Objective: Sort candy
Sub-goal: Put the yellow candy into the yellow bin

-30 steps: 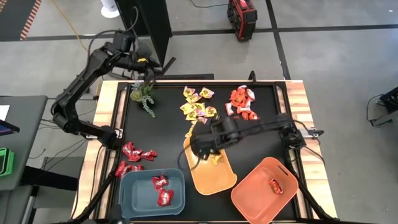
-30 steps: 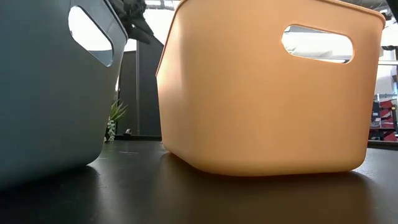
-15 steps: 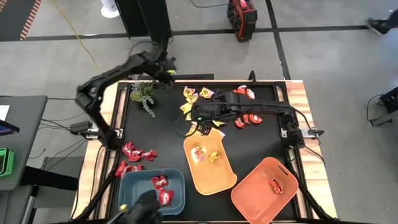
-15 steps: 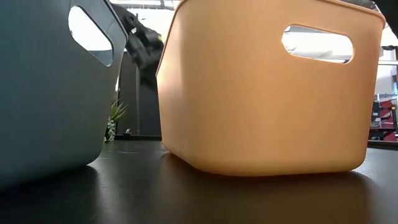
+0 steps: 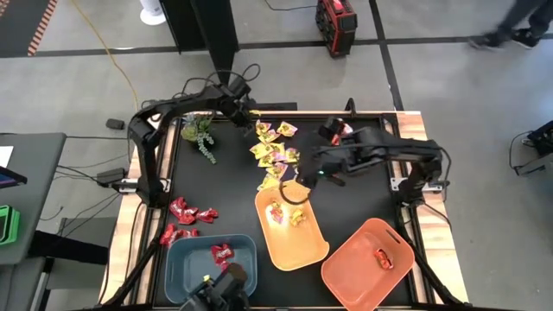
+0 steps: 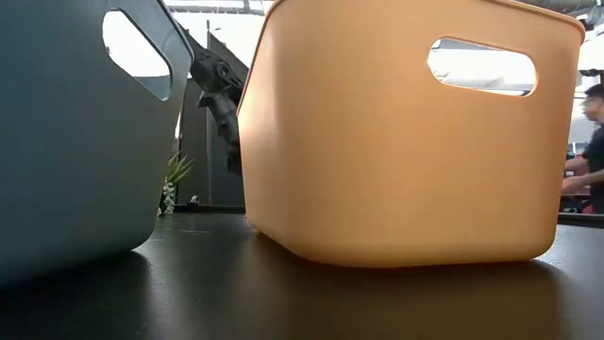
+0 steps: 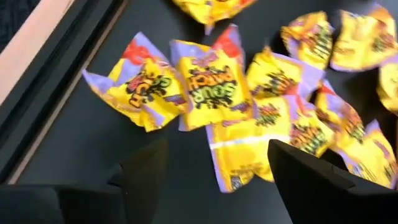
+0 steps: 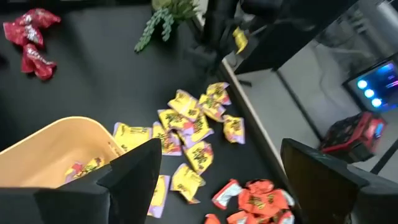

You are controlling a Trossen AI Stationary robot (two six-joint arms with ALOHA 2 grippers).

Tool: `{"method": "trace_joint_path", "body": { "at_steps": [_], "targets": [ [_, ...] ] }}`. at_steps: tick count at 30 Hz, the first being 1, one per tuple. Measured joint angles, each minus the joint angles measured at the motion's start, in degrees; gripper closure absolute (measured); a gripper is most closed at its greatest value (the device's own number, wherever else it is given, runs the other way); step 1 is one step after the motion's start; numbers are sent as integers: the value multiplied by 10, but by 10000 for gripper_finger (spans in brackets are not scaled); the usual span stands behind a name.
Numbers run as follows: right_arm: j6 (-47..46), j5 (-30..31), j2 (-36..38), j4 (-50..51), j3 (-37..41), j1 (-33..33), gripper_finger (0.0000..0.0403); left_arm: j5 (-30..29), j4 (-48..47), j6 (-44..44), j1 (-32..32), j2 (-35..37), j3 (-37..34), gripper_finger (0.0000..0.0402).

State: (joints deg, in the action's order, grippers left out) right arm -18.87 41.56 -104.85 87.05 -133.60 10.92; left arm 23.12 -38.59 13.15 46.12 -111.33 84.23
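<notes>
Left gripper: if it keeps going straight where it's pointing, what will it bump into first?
Probably the yellow candy. The left gripper is open and aimed down at that pile on the black mat, though depth is hard to judge.

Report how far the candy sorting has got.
Done: a few yellow sweets lie in the yellow bin, two red ones in the blue-grey bin, one in the orange bin.
In hand: nothing is held; the left gripper is open over the yellow candy pile, the right gripper open near the yellow bin.
Left: most yellow, the red sweets and the orange-red pile.
</notes>
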Motion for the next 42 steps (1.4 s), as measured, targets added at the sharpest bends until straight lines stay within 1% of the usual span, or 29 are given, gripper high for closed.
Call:
{"method": "trace_joint_path", "body": {
  "at_steps": [4, 7, 11, 15, 23, 26, 29, 31, 32, 39, 42],
  "targets": [
    [-1, 25, 9, 2, 0, 21, 58, -38, 25, -40, -1, -13, 0, 124],
    [-1, 38, 8, 7, 0, 32, 58, -44, 44, -83, -1, -16, 0, 124],
    [-1, 39, 6, 7, 0, 38, 58, -63, 62, -147, -3, -27, 0, 124],
    [-1, 40, 6, 8, 0, 37, 58, -68, 59, -154, -8, -42, 0, 124],
    [-1, 40, 6, 6, 0, 37, 58, -67, 67, -169, -8, -42, 0, 125],
    [-1, 40, 6, 7, 0, 37, 58, -62, 43, -135, -11, -42, 0, 131],
    [-1, 40, 6, 7, 0, 37, 58, -34, -35, -53, -12, -38, 11, 137],
    [-1, 40, 6, 8, 0, 37, 58, -33, -83, 1, -13, -35, 24, 138],
    [-1, 40, 6, 8, 0, 37, 58, -33, -92, 16, -15, -35, 25, 138],
    [8, 40, 6, 13, 0, 37, 58, -33, -96, 83, -59, -40, 26, 137],
    [14, 40, 6, 12, 0, 37, 58, -45, -88, 108, -82, -41, 26, 137]
  ]
}}
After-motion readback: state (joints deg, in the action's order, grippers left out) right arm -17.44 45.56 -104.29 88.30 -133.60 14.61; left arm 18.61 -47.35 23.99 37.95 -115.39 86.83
